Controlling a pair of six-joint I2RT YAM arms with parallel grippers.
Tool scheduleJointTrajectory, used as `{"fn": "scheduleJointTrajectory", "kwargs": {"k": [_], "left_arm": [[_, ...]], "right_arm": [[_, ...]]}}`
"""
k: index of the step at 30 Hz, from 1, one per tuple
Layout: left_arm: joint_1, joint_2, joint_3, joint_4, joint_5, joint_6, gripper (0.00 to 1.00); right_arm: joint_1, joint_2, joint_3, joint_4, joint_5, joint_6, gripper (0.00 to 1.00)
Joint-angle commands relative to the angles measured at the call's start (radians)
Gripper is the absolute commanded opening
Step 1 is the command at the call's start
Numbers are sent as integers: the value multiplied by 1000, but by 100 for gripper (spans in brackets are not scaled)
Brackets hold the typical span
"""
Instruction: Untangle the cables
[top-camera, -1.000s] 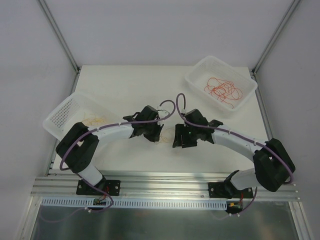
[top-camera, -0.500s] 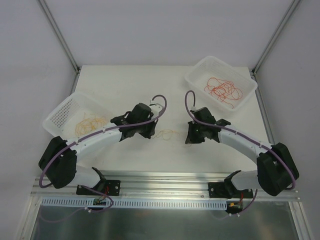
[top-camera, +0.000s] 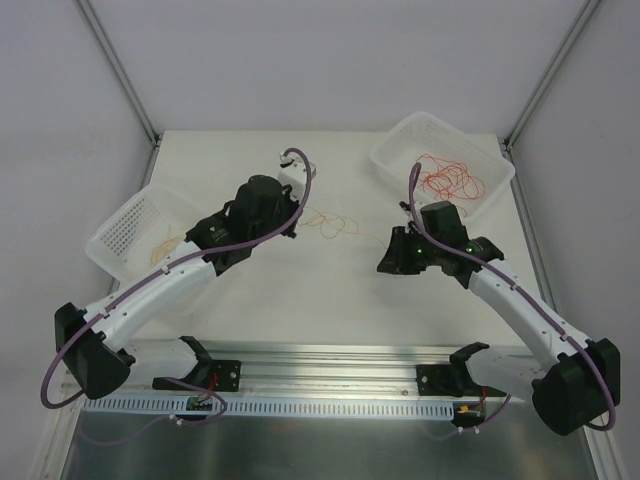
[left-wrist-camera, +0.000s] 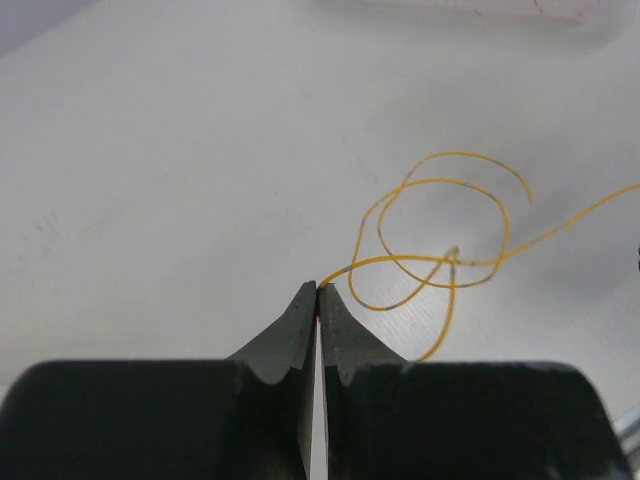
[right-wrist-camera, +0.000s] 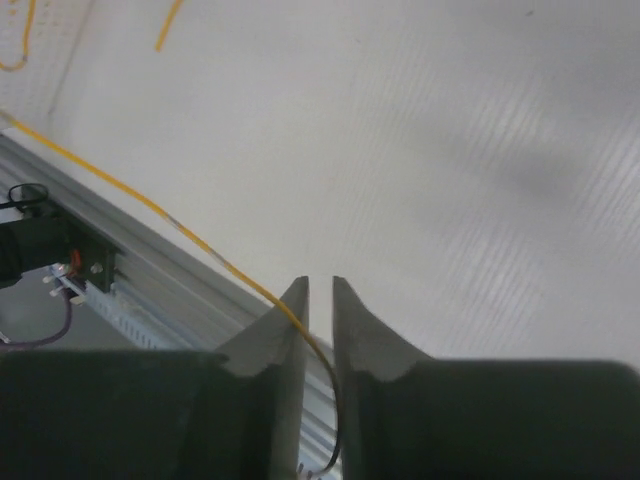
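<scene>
Both arms have swung apart and forward, drawing one yellow cable (left-wrist-camera: 440, 262) out above the counter (top-camera: 300, 300). The left gripper (left-wrist-camera: 318, 292) clamps its end. The right gripper (right-wrist-camera: 320, 290) straddles the strand, but I cannot tell whether it is pinching it. The cable loops over itself, so untangling seems unfinished. There are two baskets: the left basket (top-camera: 125, 225) holds yellow cables (top-camera: 175, 240) and the right basket (top-camera: 395, 150) holds red cables (top-camera: 450, 178), both too tangled to count.

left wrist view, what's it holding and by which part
The left gripper holds the yellow cable, jaws shut on a single strand at their tips; its loops lie free beyond.
</scene>
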Motion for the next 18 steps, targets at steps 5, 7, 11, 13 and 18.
{"fn": "scheduleJointTrajectory", "kwargs": {"k": [5,7,11,13,18], "left_arm": [[8,28,248,-20,-242,118,0],[8,47,285,-21,-310,153,0],[12,70,352,-17,-395,262,0],[28,73,375,-15,-415,301,0],[102,36,379,-17,-529,315,0]], "right_arm": [[-12,-68,88,-84,-137,-94,53],[-12,-82,100,-107,-139,-123,64],[-14,-123,119,-153,-90,-140,73],[-14,-154,120,-174,-36,-165,77],[-14,-207,114,-223,149,-148,90]]}}
